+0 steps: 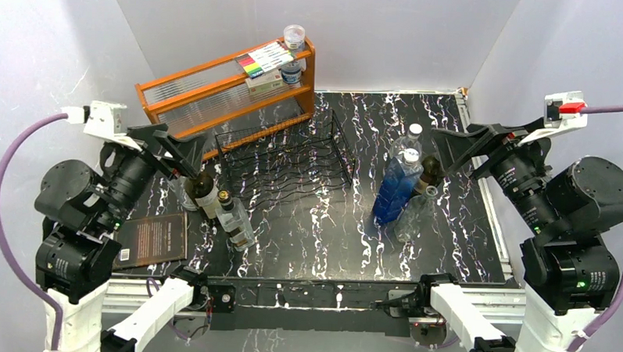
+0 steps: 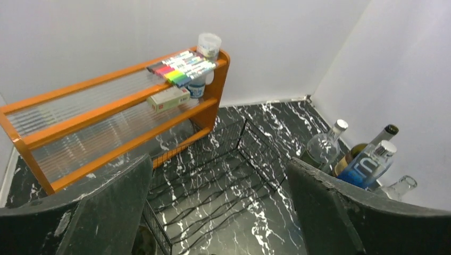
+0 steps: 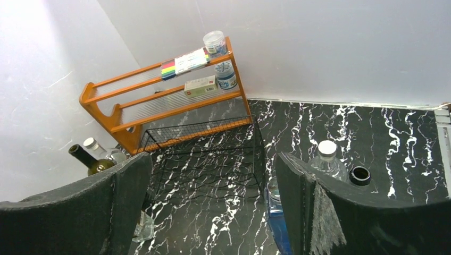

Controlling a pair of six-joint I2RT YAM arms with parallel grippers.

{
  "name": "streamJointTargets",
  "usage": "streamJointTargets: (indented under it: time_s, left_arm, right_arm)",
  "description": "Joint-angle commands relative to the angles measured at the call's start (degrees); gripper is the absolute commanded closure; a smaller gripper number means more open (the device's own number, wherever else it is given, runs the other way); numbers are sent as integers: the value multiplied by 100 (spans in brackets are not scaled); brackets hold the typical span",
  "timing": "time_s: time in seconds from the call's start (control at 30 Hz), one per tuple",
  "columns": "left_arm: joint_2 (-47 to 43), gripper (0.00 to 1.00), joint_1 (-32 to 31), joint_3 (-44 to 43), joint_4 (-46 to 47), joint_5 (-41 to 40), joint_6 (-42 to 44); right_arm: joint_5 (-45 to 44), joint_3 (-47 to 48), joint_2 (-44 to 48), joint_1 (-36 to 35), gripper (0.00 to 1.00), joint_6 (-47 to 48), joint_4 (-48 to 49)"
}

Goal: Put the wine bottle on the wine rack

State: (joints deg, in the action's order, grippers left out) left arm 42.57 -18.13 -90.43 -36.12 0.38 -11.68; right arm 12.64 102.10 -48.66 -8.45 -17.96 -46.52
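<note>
The black wire wine rack (image 1: 285, 166) stands in the middle of the table with nothing in it; it also shows in the left wrist view (image 2: 223, 170) and the right wrist view (image 3: 205, 154). A dark green wine bottle (image 1: 204, 189) stands left of the rack, also in the right wrist view (image 3: 89, 161). Another dark bottle (image 1: 431, 168) stands in the right cluster, also in the left wrist view (image 2: 372, 144). My left gripper (image 1: 184, 154) is open and empty above the left bottles. My right gripper (image 1: 452, 152) is open and empty above the right cluster.
An orange wooden shelf (image 1: 218, 83) with markers, a box and jars stands behind the rack. A clear bottle (image 1: 235, 219) stands by the left wine bottle. A blue bottle (image 1: 396, 188) and clear bottles (image 1: 410, 142) stand at the right. A dark book (image 1: 151, 239) lies front left.
</note>
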Motion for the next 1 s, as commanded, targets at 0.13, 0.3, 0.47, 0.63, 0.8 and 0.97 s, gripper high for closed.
streamJointTargets:
  time_s: [0.13, 0.3, 0.47, 0.63, 0.8, 0.97]
  left_arm:
    - [65, 2, -88, 760, 291, 909, 258]
    - [81, 2, -111, 1125, 492, 1400, 315]
    - [219, 2, -122, 1299, 625, 1431, 269]
    - [306, 2, -122, 1308, 757, 1740, 188]
    - [265, 2, -121, 1331, 956, 1856, 71]
    - [199, 2, -121, 1467, 1179, 1912, 49]
  right_arm:
    - [155, -364, 231, 99, 2, 25, 162]
    - [230, -641, 301, 68, 2, 257, -100]
    - [-66, -555, 243, 69, 2, 244, -763]
    - [-927, -434, 222, 71, 6, 10, -1743]
    - [-1771, -800, 98, 72, 20, -206, -2705]
    - [-2184, -1574, 122, 81, 25, -89, -2770]
